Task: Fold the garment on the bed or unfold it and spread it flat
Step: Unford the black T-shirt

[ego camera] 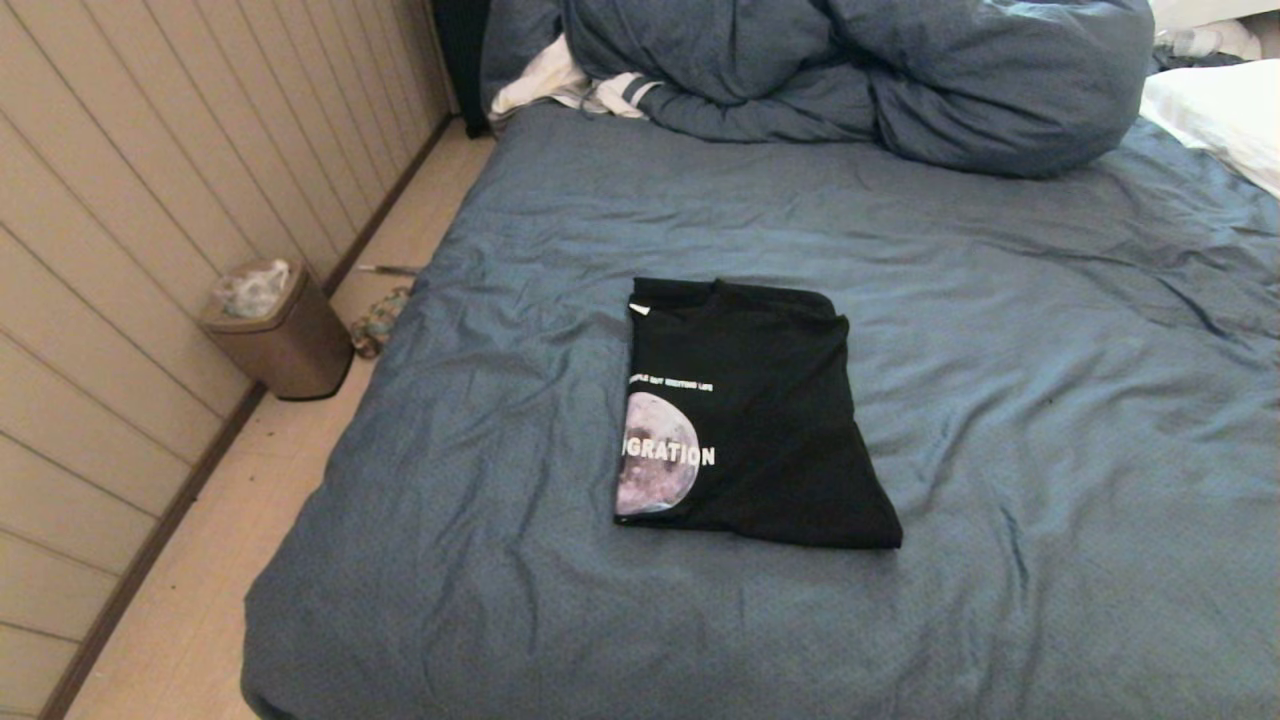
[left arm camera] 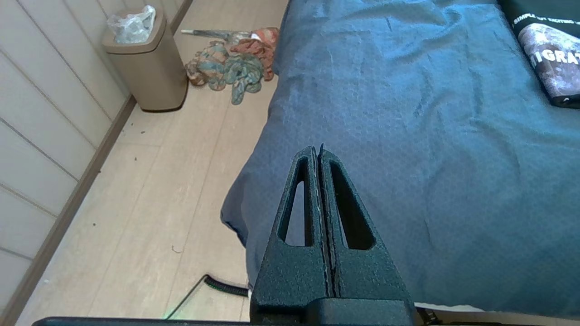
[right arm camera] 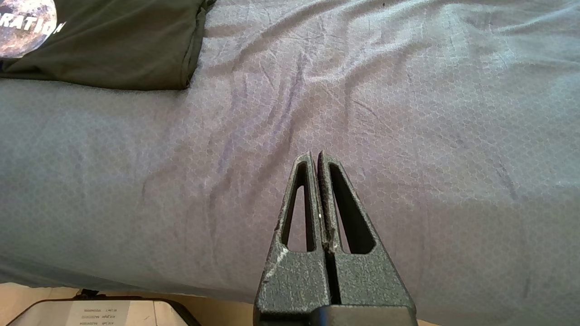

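So the bed (ego camera: 1000, 420) takes up pretty much the whole scene, covered in a wrinkled slate-blue sheet, with its left edge running along a strip of pale floor (ego camera: 200, 600) and a panelled wall (ego camera: 120, 250). Up at the far end there's a big bunched blue duvet (ego camera: 900, 80), and poking out from under its left side is a white cloth with dark stripes (ego camera: 560, 85). Something white, maybe a pillow (ego camera: 1220, 120), sits at the far right edge.

The black T-shirt (ego camera: 760, 420) lies folded into a rough rectangle around the middle of the bed, a bit left of centre. Print side's up: half of a grey-pink moon shows at its left edge with white lettering across it, collar end pointing far.

On the floor to the left there's a tan trash bin (ego camera: 285, 335) against the wall with a plastic liner in it, and just past it a small heap of colourful fabric (left arm camera: 231, 65) right by the bed's side.

Both arms hang back at the near edge of the bed. Left gripper (left arm camera: 317, 151) is over the near left corner, fingers pressed together, nothing in them, shirt well off to its far right. Right gripper (right arm camera: 316, 156) has its fingers together too, empty, over bare sheet, with the shirt well off to its far left.
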`<state>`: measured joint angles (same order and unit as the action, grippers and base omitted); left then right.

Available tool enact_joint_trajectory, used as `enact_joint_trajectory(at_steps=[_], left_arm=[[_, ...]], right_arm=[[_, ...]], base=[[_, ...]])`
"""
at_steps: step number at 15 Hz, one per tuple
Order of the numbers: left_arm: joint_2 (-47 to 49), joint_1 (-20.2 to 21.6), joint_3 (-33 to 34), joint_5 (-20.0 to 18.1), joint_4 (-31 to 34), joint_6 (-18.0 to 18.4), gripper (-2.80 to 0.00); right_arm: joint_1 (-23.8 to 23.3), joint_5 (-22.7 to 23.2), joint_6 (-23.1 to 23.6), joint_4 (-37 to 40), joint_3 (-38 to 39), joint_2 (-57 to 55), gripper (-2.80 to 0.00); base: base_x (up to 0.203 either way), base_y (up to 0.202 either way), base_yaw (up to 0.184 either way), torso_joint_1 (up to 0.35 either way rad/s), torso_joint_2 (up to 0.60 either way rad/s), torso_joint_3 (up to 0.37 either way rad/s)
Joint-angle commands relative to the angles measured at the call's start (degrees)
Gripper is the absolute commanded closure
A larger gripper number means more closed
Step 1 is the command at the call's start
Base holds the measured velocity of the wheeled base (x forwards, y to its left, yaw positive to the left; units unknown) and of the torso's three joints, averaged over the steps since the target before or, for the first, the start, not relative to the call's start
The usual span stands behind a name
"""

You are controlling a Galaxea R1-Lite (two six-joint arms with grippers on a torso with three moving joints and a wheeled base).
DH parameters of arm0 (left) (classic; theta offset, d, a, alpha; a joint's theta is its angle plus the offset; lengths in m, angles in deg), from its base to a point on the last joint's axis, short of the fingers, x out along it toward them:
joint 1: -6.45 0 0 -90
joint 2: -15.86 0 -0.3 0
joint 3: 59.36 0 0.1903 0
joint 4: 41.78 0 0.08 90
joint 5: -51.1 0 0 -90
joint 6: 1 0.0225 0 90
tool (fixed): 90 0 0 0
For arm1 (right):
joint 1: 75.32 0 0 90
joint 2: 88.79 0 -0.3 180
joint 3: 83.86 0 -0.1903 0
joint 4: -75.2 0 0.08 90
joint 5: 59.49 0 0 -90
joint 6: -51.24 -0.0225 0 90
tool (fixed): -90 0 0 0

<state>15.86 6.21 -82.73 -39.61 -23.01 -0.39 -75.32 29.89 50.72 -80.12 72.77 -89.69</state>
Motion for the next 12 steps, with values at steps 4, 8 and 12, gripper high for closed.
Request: enact_joint_trajectory(at_steps=[4, 8, 12], left_arm=[[-0.2, 0.0, 2.2, -0.1, -0.1, 0.0, 0.0], [3.9, 0.0, -4.0, -0.2, 2.2, 0.1, 0.0], [24.7, -0.3, -27.6, -1.7, 4.9, -1.4, 0.0]], right_arm=[[0.0, 0.0, 0.7, -0.2, 0.0, 0.0, 0.0], [0.1, 1.9, 6.5, 3.2, -2.8, -2.1, 0.0], [0.3, 6.5, 7.6, 6.1, -20.8, -18.8, 0.0]], base=[[0.0, 0.0, 0.0, 0.0, 0.0, 0.0], [0.0, 0.0, 0.0, 0.0, 0.0, 0.0], [0.0, 0.0, 0.0, 0.0, 0.0, 0.0]])
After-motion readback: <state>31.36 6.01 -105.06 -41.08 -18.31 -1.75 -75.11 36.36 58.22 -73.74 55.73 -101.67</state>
